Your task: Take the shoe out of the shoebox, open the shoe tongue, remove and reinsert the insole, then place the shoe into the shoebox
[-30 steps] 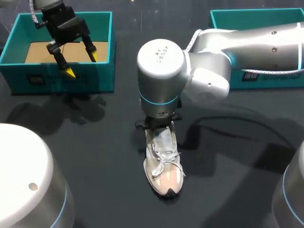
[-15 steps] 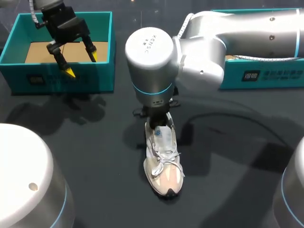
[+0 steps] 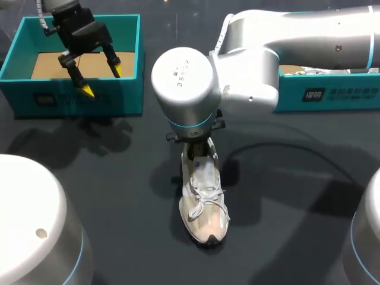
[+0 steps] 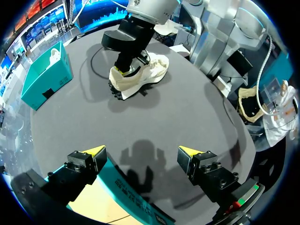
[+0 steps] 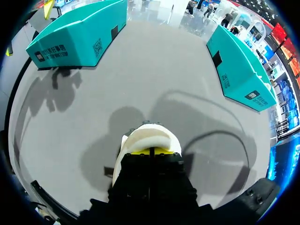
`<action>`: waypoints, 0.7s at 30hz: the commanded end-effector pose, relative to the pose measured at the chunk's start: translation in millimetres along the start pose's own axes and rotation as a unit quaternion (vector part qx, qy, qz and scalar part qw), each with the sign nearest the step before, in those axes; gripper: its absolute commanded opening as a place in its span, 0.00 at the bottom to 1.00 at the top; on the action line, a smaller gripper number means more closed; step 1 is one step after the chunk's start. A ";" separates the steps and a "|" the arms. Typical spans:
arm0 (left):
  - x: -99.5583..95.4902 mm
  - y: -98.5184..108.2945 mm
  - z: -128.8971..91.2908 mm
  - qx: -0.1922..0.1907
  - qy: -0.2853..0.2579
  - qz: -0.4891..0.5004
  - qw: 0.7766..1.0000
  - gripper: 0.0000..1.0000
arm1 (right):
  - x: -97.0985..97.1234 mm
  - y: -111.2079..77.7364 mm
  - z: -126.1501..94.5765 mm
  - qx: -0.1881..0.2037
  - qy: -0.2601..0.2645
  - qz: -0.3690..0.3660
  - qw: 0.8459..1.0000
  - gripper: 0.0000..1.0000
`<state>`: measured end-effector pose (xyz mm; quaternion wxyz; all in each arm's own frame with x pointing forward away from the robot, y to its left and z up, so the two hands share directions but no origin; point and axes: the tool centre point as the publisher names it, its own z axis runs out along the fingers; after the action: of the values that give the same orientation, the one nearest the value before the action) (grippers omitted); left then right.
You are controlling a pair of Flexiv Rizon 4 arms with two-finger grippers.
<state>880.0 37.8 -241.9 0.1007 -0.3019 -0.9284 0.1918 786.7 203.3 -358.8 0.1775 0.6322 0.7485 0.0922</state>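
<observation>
Lying on the counter (image 3: 119, 178) toe toward you, the shoe (image 3: 203, 208) has your right gripper (image 5: 151, 151) above its heel opening, fingers nearly closed, any grip hidden; your left gripper (image 3: 102, 81), fingers wide, hangs over the shoebox (image 3: 77, 98), well beyond that heel.

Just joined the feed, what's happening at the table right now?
The shoe is out of its box, standing on the table on its sole. The right gripper is down at the shoe's heel opening; whether it grips anything there can't be seen. The left gripper hangs open over the left shoebox, holding nothing.
</observation>
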 end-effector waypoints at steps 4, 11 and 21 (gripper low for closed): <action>0.3 0.4 -0.3 -0.001 0.000 0.000 1.000 1.00 | 4.9 -2.5 48.4 0.028 0.033 0.001 0.999 0.00; 0.3 0.4 -0.3 -0.001 0.000 0.000 1.000 1.00 | 11.5 -15.0 78.6 0.058 0.066 0.013 0.996 0.00; 0.3 0.4 -0.3 -0.001 0.000 0.000 1.000 1.00 | 35.8 -62.8 72.8 0.129 0.071 0.016 0.989 0.00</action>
<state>880.0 37.8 -241.8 0.1008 -0.3019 -0.9284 0.1918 765.5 209.1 -401.5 0.0378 0.6516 0.7560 0.0484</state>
